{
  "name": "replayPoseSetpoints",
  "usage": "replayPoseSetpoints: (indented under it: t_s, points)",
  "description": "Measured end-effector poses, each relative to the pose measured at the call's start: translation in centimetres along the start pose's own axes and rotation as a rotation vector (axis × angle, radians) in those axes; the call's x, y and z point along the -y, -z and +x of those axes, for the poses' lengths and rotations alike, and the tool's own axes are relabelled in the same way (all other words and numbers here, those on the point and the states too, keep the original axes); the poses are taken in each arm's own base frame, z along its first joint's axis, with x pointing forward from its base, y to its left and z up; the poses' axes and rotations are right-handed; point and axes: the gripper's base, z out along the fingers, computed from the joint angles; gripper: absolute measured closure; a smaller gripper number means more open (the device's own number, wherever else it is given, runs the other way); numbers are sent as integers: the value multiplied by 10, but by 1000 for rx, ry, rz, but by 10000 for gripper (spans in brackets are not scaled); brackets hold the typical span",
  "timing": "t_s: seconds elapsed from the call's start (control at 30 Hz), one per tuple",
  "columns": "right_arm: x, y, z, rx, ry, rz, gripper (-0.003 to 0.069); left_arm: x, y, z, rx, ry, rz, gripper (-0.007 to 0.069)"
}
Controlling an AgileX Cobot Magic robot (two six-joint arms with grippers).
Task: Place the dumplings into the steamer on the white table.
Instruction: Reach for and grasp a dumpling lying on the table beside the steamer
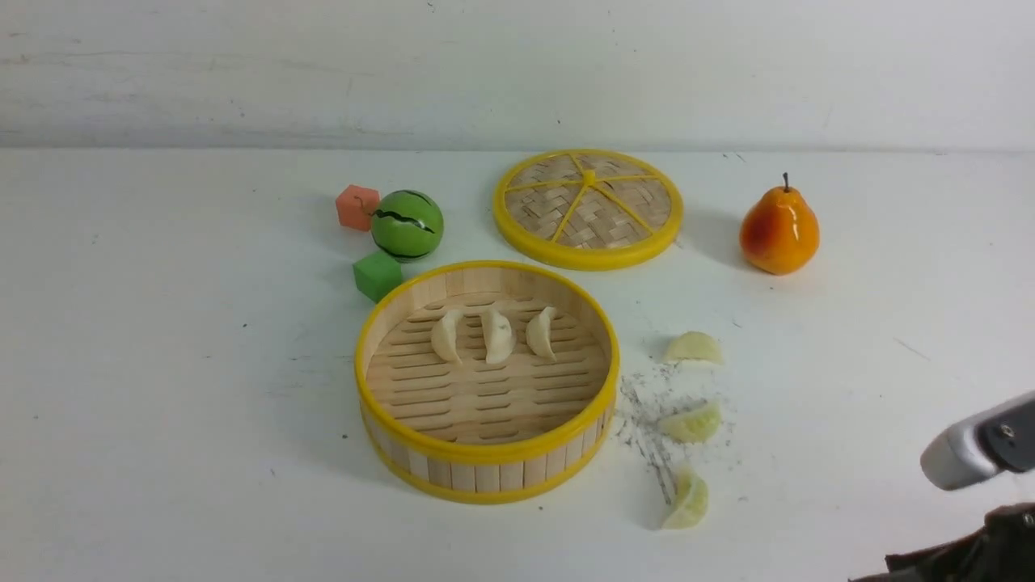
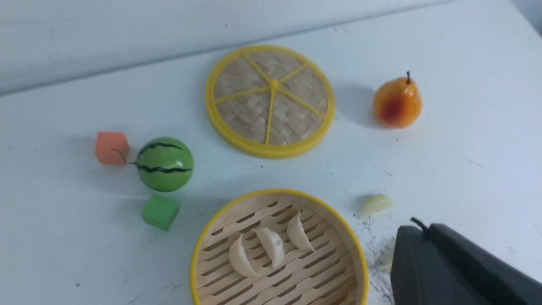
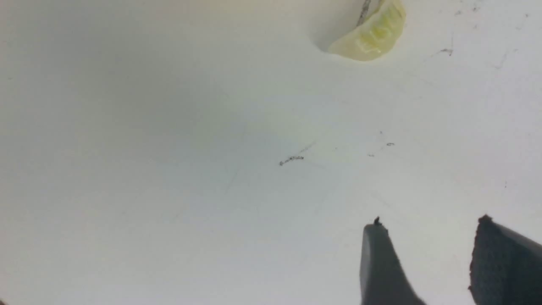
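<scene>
The steamer (image 1: 485,477) stands mid-table on the white table (image 1: 162,388) with three cream dumplings (image 1: 497,335) in a row on its slatted floor. Three pale green dumplings lie on the table right of it: a far one (image 1: 694,347), a middle one (image 1: 691,422) and a near one (image 1: 687,501). My right arm (image 1: 978,443) is at the lower right. My right gripper (image 3: 430,220) is open and empty over bare table, a green dumpling (image 3: 372,36) lying apart from it. My left gripper (image 2: 417,226) is shut and empty, held high, out of the front view.
The flat woven lid (image 1: 588,208) lies behind the steamer. A toy pear (image 1: 779,230) stands at the back right. A toy watermelon (image 1: 407,224), an orange cube (image 1: 356,207) and a green cube (image 1: 377,276) sit behind the steamer to the left. Dark scuffs mark the table around the green dumplings.
</scene>
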Motion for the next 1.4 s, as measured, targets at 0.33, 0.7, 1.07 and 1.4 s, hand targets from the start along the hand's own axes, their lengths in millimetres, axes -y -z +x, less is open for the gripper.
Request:
replayPoseSetpoints:
  t_s: [0.33, 0.7, 1.07, 1.4]
  points:
    - [8, -22, -95, -69, 100, 10, 182, -45, 57, 119, -5, 30, -203, 628]
    - [42, -94, -176, -172, 364, 93, 167, -82, 66, 269, -45, 93, -308, 623]
    - [78, -192, -213, -226, 421, 130, 167, -82, 36, 304, -11, 42, -245, 621]
    - [82, -215, -201, -379, 373, 51, 223, -82, 25, 315, 3, 7, -228, 619]
